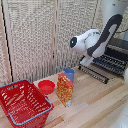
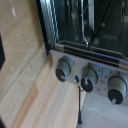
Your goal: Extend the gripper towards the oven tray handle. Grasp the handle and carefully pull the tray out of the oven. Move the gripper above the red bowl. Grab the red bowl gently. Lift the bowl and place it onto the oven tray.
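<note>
In the exterior view the black oven (image 1: 119,50) stands at the right edge. Its dark wire tray (image 1: 111,63) sticks out over the dropped door, whose long bar (image 1: 93,74) lies in front. I cannot make out the tray's handle. My gripper (image 1: 85,61) hangs from the white arm (image 1: 95,41) by the tray's near corner; its fingers are too small to read. The small red bowl (image 1: 46,86) sits on the table, far from the gripper. The wrist view shows the oven's glass (image 2: 90,22) and three grey knobs (image 2: 89,78) close up, with no fingers clearly in sight.
A big red mesh basket (image 1: 22,104) with a blue rim stands at the exterior view's left front. An orange packet (image 1: 65,89) and a blue cup (image 1: 69,74) stand between the bowl and the oven. A thin dark rod (image 2: 80,106) lies on the wooden table (image 2: 30,100).
</note>
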Available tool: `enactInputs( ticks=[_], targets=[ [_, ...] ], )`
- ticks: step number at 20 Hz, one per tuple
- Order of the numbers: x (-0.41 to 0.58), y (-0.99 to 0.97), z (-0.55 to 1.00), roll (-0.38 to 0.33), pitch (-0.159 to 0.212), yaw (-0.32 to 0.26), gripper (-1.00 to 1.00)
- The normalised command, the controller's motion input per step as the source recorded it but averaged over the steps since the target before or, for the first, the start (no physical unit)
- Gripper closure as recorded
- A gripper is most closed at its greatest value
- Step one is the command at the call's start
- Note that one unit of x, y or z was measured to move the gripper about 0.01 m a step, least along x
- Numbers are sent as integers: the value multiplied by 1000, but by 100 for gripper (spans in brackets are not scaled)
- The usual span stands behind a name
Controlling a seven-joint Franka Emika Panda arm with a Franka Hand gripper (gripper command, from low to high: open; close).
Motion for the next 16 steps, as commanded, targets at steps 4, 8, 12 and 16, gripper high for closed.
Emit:
enactInputs(
  ticks=[4, 8, 12, 16],
  targets=[
    [35, -863, 0, -14, -18, 0, -100],
    [197, -805, 0, 7, 36, -7, -100],
    [281, -676, 0, 20, 103, -6, -100],
    [222, -486, 4, 29, 84, 1, -100]
  ],
)
